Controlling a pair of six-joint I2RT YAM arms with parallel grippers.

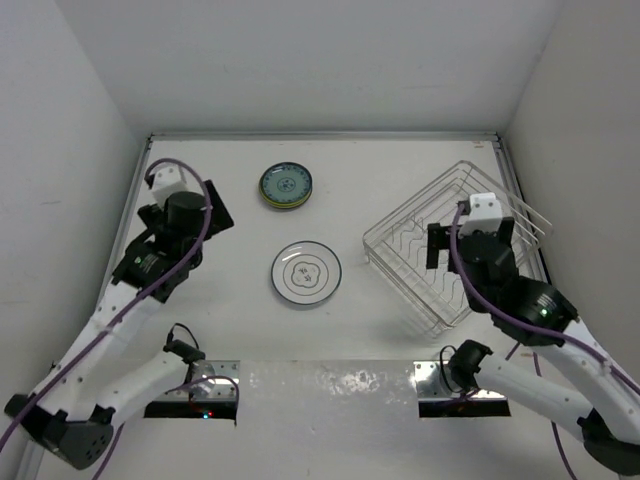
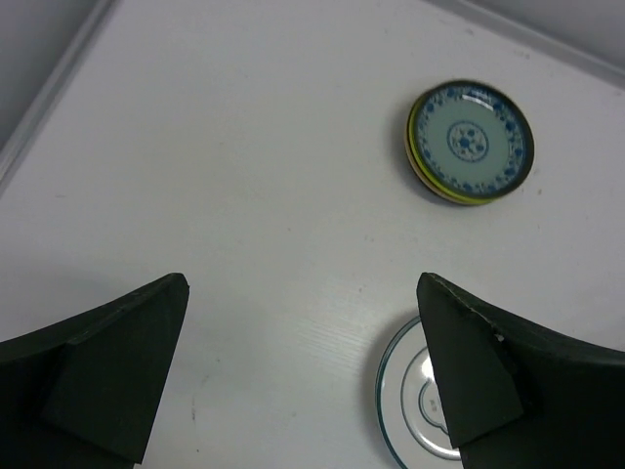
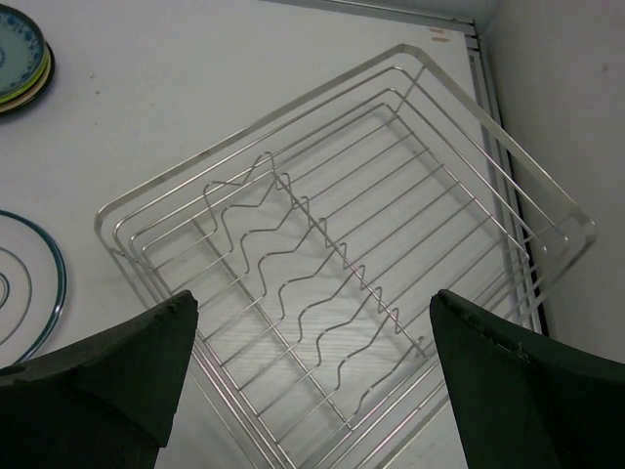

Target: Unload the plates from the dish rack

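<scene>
Your left gripper [image 2: 303, 285] hangs over the table [image 2: 225, 147] with its jaws wide apart. To its right, the small plates [image 1: 286, 186] sit in a stack, the teal-patterned one on top. The white black-line plate [image 1: 306, 273] lies flat nearer you. Farther right stands the dish rack [image 1: 405, 235], and your right gripper [image 3: 314, 298] hovers above it, jaws spread wide.

Bright wire dish rack [image 3: 322, 244], glossy plates [image 2: 471, 143], matt bench [image 2: 244, 147].
The dish rack is bare silvery metal wire, smooth and shiny. The stacked plates and the white plate [image 1: 306, 273] look glazed. The bench is smooth white; the left claw [image 2: 301, 293] and right claw [image 3: 312, 313] are dull black, plastic-looking.
</scene>
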